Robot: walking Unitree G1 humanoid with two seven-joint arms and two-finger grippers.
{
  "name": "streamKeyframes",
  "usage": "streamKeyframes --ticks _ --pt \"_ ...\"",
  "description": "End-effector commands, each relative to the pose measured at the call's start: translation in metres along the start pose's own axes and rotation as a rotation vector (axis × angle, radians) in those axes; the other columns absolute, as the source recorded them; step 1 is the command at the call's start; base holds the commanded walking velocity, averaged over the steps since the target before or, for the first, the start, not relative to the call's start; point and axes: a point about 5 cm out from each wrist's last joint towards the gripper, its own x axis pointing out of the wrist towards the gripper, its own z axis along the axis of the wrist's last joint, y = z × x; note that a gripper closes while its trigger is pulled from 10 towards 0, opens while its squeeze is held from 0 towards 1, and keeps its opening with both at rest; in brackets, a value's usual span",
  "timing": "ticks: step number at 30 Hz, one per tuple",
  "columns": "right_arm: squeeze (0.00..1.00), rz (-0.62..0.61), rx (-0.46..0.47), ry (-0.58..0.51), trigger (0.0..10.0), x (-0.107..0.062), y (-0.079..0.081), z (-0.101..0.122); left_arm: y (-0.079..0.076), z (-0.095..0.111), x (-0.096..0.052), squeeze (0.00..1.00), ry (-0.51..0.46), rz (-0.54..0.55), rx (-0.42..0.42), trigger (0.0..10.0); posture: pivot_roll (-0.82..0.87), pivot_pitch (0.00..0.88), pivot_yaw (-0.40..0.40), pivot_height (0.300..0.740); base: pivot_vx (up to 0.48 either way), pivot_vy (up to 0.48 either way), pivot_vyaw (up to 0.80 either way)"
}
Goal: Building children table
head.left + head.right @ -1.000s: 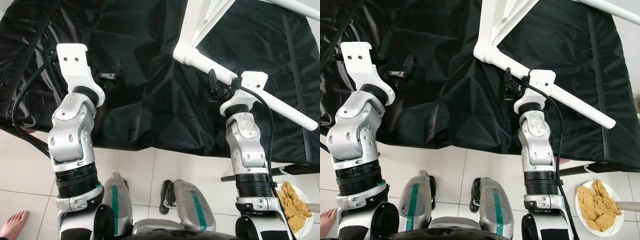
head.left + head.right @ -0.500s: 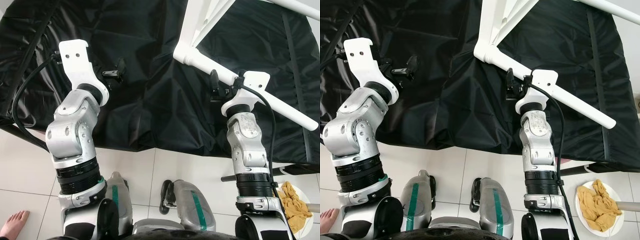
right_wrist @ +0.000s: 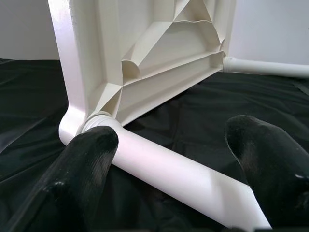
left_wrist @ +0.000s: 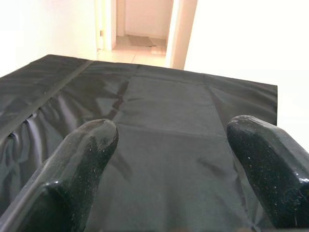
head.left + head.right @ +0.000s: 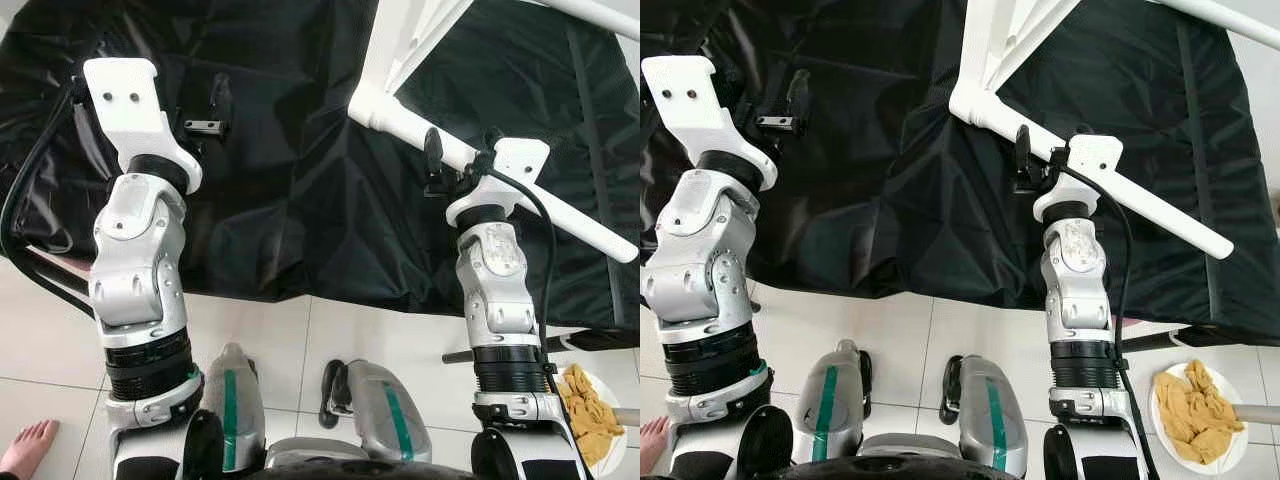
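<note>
Right gripper lined up on the table leg

Upper right, the upturned white table lies on the black sheet; right gripper, jaws wide, straddles its leg without clamping; left gripper hangs spread over bare sheet

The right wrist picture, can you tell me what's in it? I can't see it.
A white table leg runs between the right gripper's two open black fingers, which aren't squeezing it. The leg plugs into the corner of a white plastic table lying on its side on a black sheet.
</note>
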Motion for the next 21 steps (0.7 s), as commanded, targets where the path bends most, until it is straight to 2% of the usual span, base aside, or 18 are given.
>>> streamKeyframes --ticks 1,7,9,13,21 --pt "0.00 -0.001 -0.008 -0.006 10.0 0.000 -0.003 0.000 -0.005 -0.004 0.001 0.00 0.017 -0.026 -0.009 10.0 0.11 0.046 -0.047 0.740 0.000 0.000 0.00" --pt "0.00 -0.001 -0.013 -0.009 10.0 -0.001 -0.004 0.000 -0.009 -0.008 0.002 0.00 0.042 -0.035 0.014 10.0 0.11 0.045 -0.042 0.740 0.000 0.000 0.00" --pt "0.00 -0.001 -0.026 -0.017 10.0 -0.002 -0.004 0.000 -0.011 -0.011 0.000 0.00 0.035 -0.048 0.049 10.0 0.10 0.045 -0.030 0.740 0.000 0.000 0.00" --pt "0.00 0.001 -0.026 -0.017 10.0 -0.003 -0.005 -0.002 -0.012 -0.016 -0.003 0.00 0.050 -0.055 0.061 10.0 0.11 0.032 -0.023 0.740 0.000 0.000 0.00" --pt "0.00 0.002 -0.047 -0.061 10.0 0.001 -0.002 0.000 -0.007 -0.027 -0.011 0.00 -0.002 -0.053 0.152 10.0 0.11 0.014 -0.021 0.740 0.000 0.000 0.00"
